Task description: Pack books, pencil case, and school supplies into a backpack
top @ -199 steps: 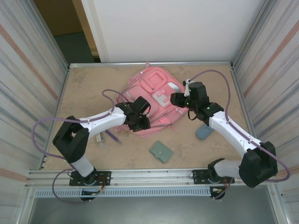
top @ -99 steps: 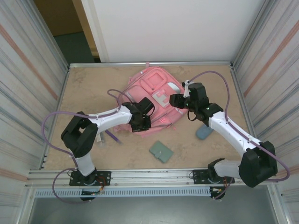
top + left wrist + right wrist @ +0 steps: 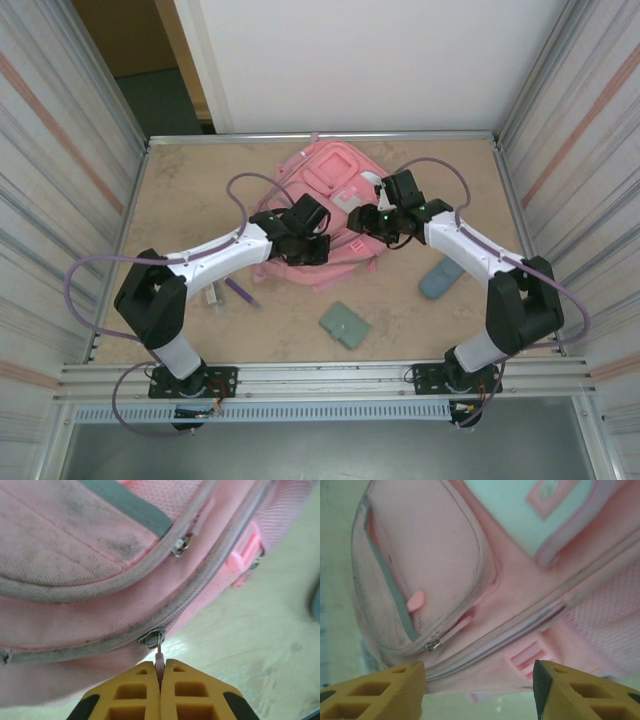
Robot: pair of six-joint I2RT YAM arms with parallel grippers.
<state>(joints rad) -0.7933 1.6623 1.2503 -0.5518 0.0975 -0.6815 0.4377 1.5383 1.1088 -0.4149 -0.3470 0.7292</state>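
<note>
Two grippers work at the pink backpack (image 3: 325, 172), which lies toward the far middle of the surface (image 3: 190, 190). The left gripper (image 3: 161, 669) has its yellow fingers pressed together on the thin pink zipper pull (image 3: 159, 654) at the bag's near-left edge, while the right gripper (image 3: 479, 682) hovers over the bag's right side, fingers well apart and holding nothing. The slate-blue pencil case (image 3: 441, 279) lies right of the backpack and apart from it, the sage-green folder (image 3: 345, 324) lies nearer the arm bases, and the purple pen (image 3: 238, 291) lies by the left arm beside what seems to be a small grey-white stick (image 3: 212, 296).
</note>
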